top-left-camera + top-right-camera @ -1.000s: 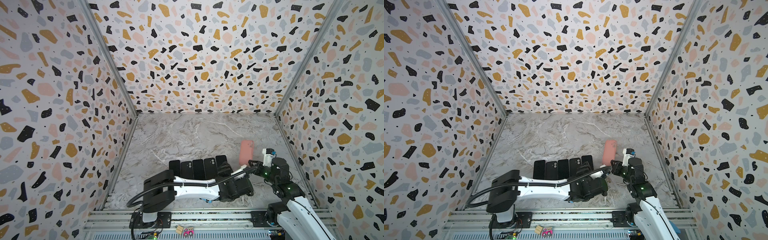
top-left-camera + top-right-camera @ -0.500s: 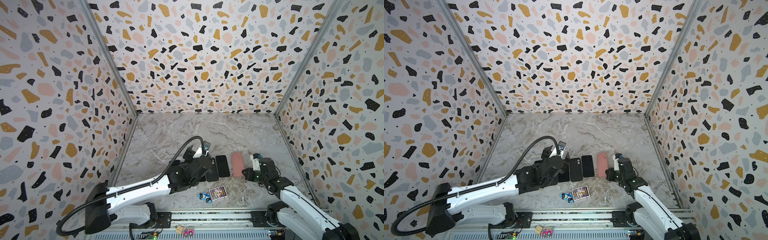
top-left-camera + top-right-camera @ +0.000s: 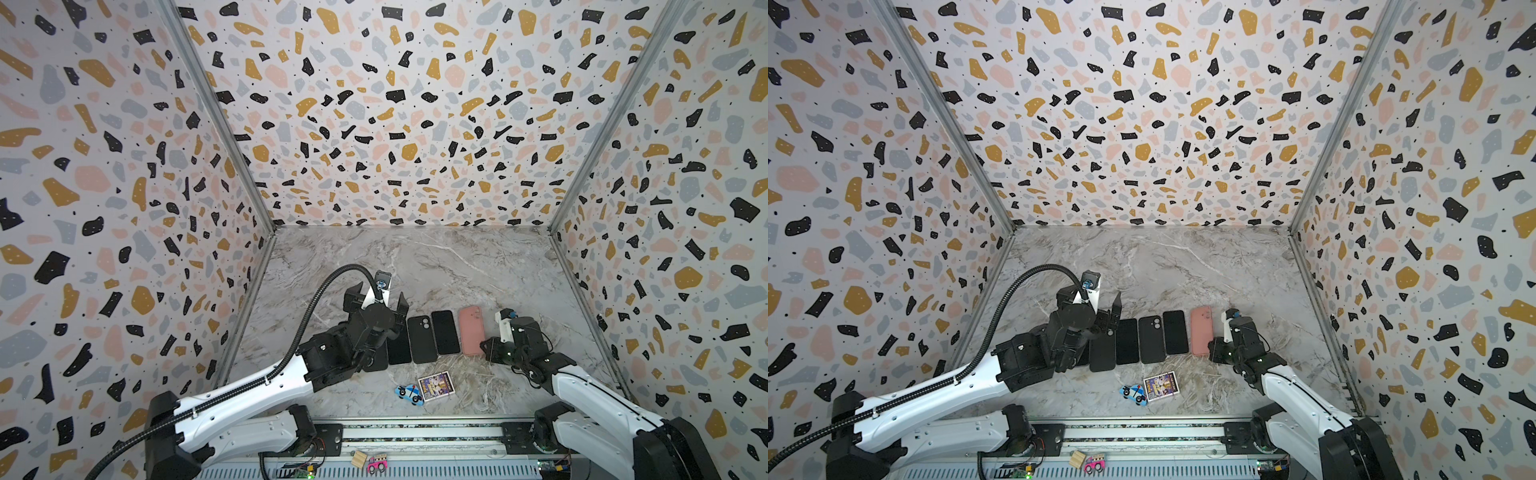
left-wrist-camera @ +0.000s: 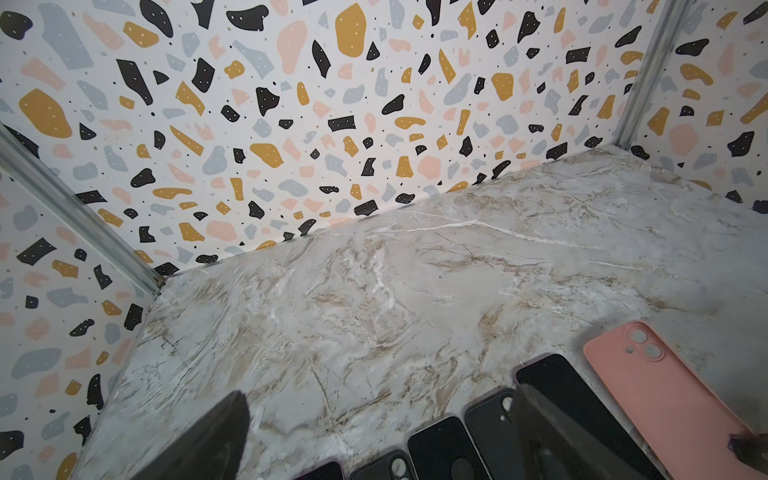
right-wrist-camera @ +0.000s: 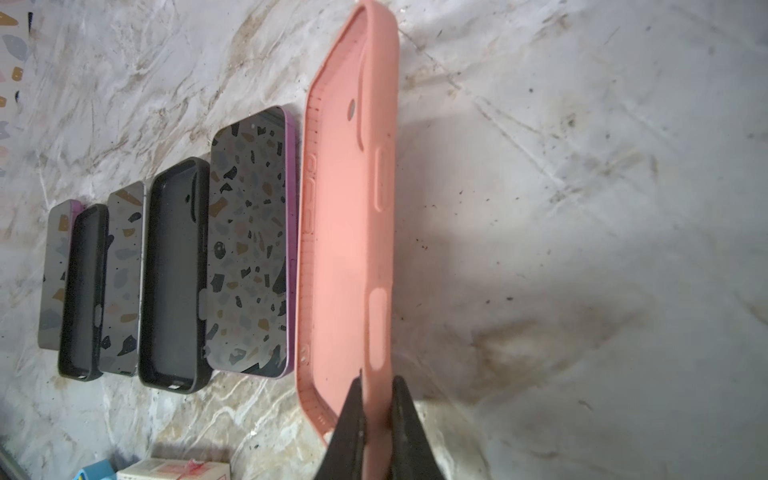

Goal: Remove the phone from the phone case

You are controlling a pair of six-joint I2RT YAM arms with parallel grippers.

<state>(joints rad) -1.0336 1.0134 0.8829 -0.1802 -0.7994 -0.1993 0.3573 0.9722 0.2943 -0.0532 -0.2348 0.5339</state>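
Right gripper (image 5: 376, 415): jaws pinching the near-end wall of the empty pink phone case (image 5: 345, 249), which lies toward 3 o'clock on the marble table (image 3: 415, 266).
Lilac-edged phone (image 5: 249, 241): screen up, just beside the case at its 9 o'clock.
Black case (image 5: 174, 274): next in the row, more dark phones and cases beyond.
Left gripper (image 3: 376, 301): spread wide, holding nothing, above the row's 9 o'clock end.
Toy police car (image 3: 409, 393) and picture card (image 3: 435, 385): at the row's 6 o'clock. Card print unreadable.
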